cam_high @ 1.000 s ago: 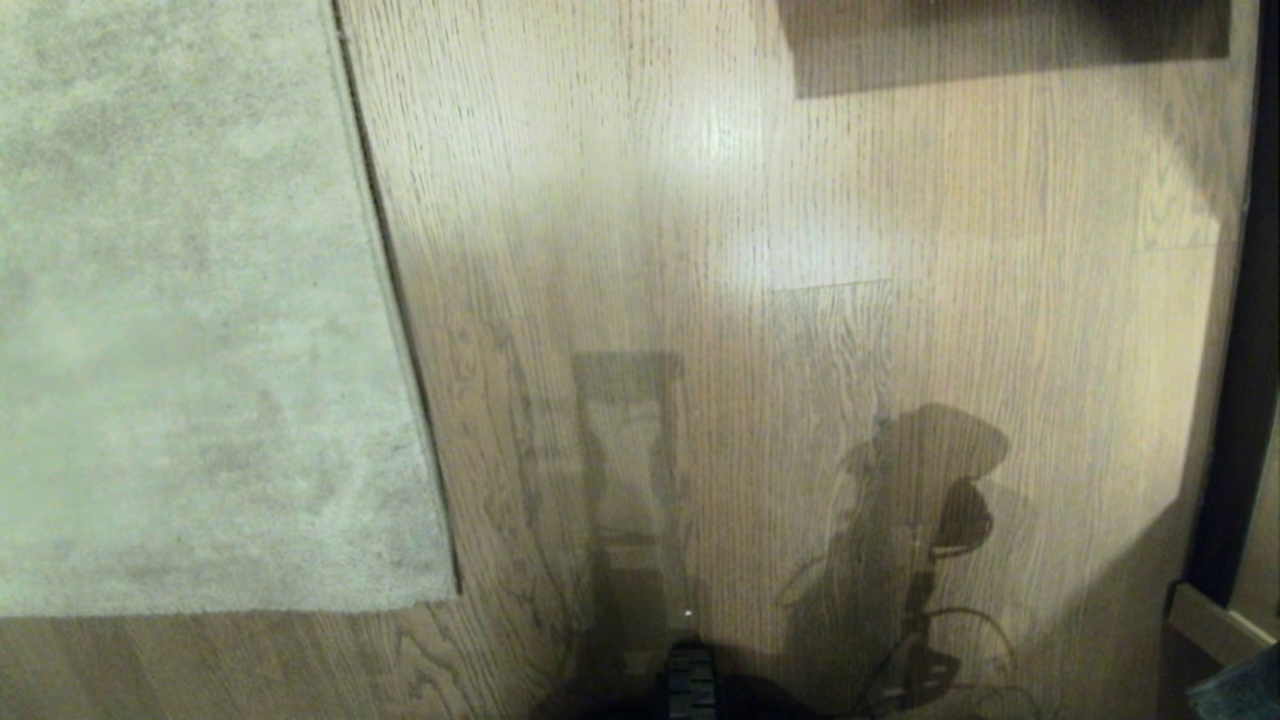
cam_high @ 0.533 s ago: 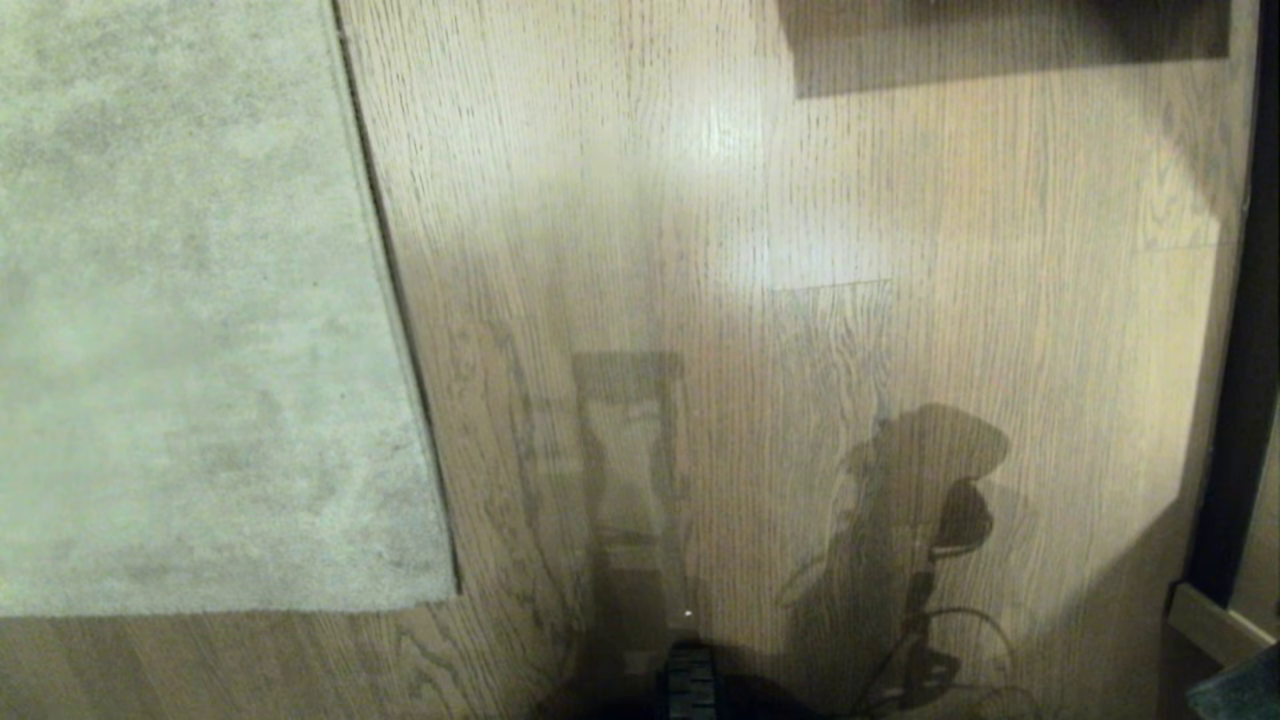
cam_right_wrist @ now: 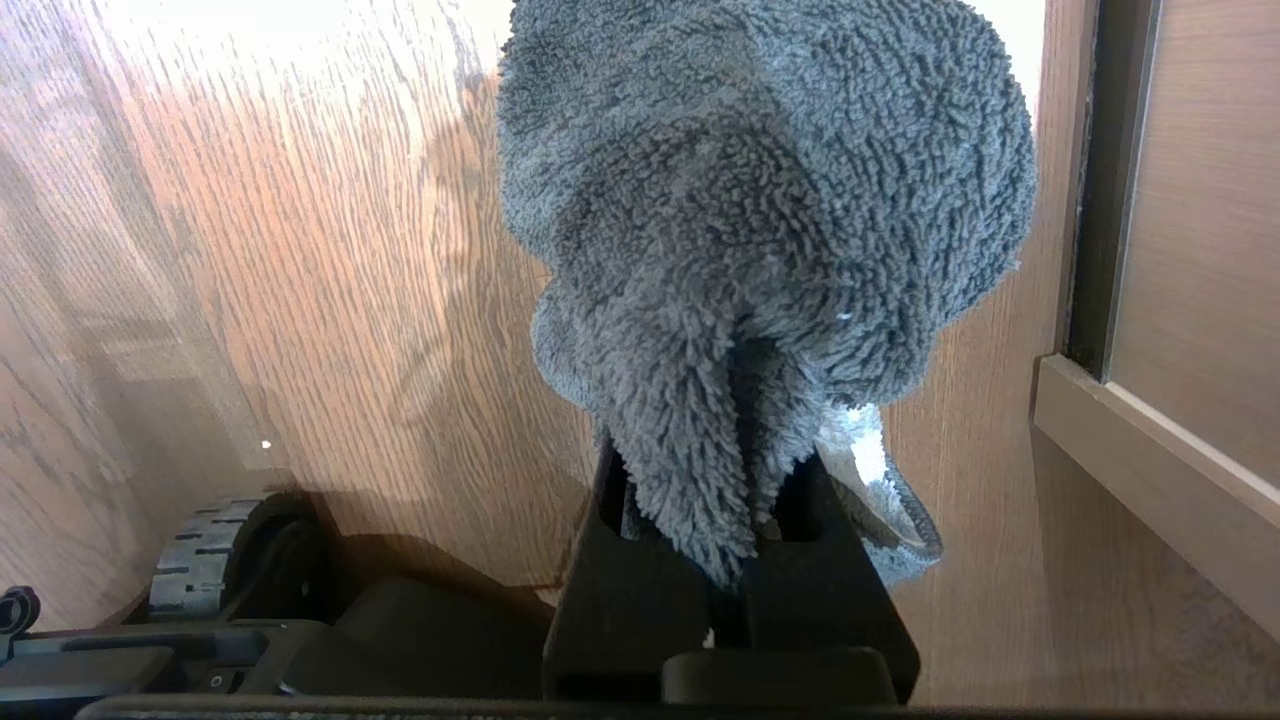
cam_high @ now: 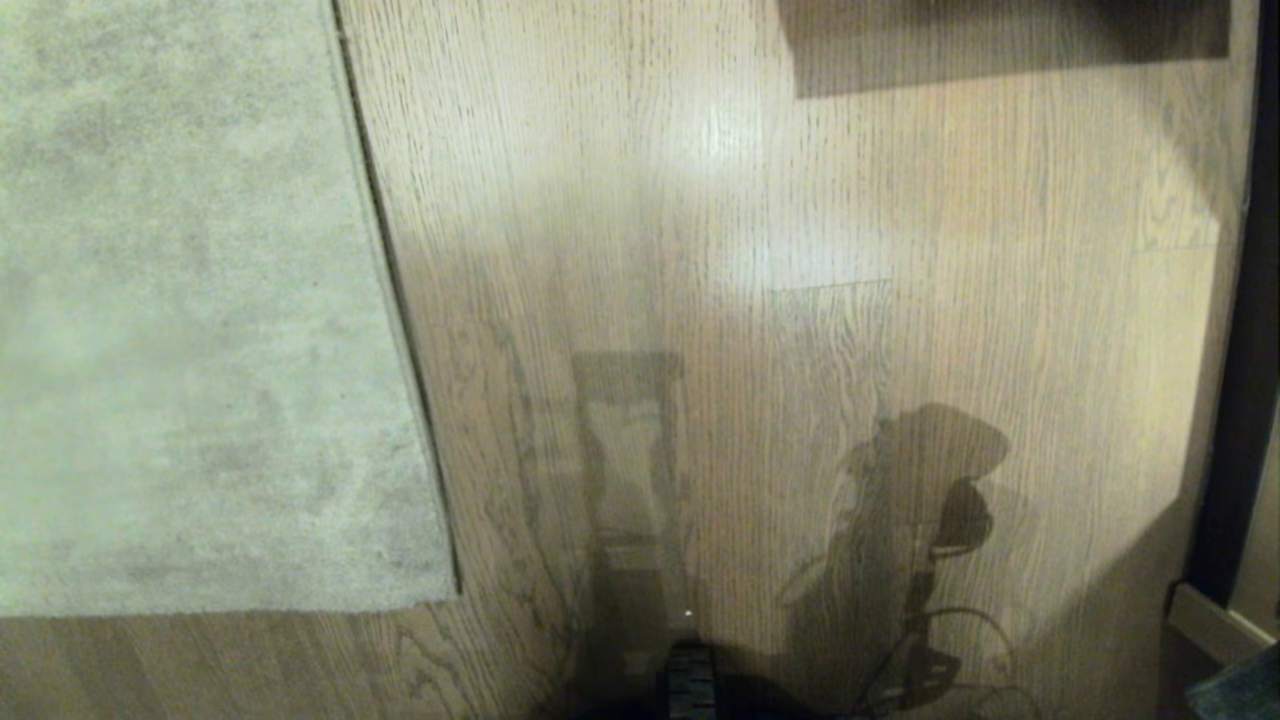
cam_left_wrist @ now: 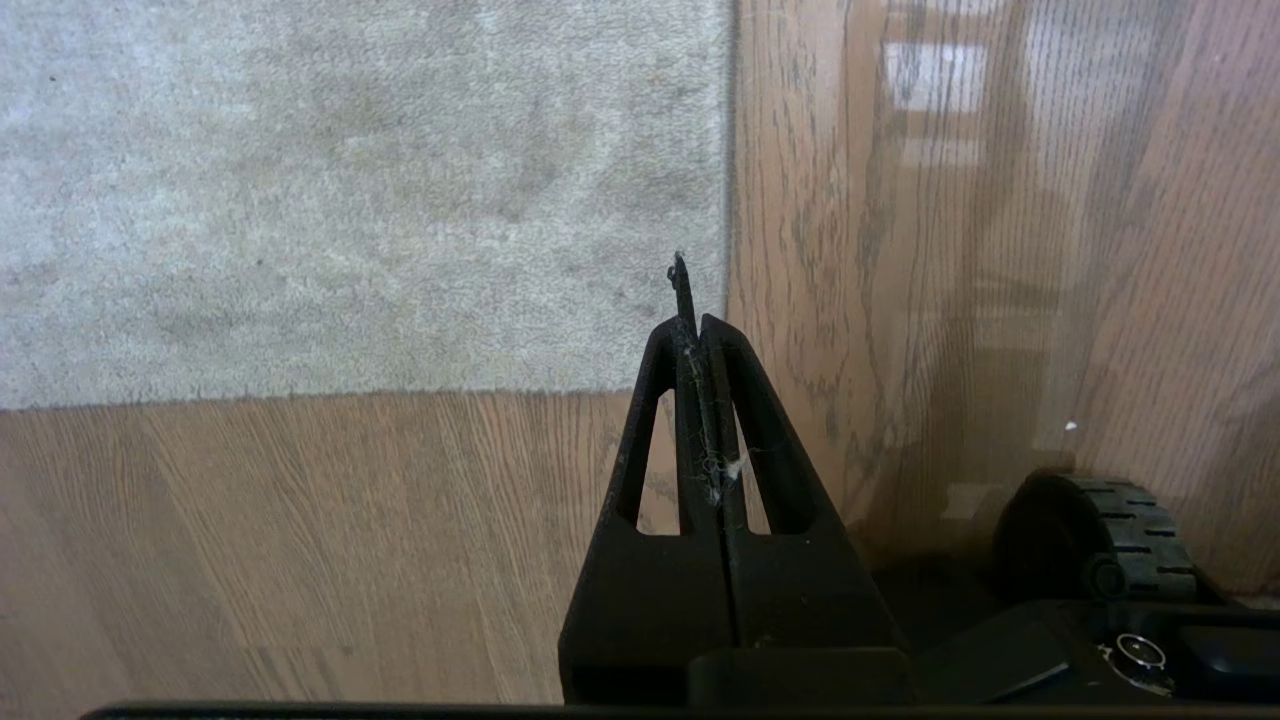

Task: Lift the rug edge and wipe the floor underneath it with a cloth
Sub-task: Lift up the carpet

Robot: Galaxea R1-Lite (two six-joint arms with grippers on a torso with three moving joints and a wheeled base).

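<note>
The pale grey-beige mottled short-pile rug (cam_high: 200,320) is seen lying flat on the light brown wood-grain plank floor (cam_high: 800,250), occupying the left part of the head view, with its straight right-hand rug edge (cam_high: 395,300) resting on the planks and one corner towards the robot. The left gripper (cam_left_wrist: 700,330) is held above the floor just off that corner, its jaws clenched together with nothing grasped. The right gripper (cam_right_wrist: 740,560) is held over bare planks well apart from the rug, its jaws clamped on the small blue-grey fuzzy cloth (cam_right_wrist: 770,220), which bunches out beyond the fingertips. A tan panel with a dark frame (cam_right_wrist: 1180,200) is noted beside the right gripper. A ribbed black wheel (cam_right_wrist: 200,560), probably part of the robot's base, is visible low in both wrist views.
</note>
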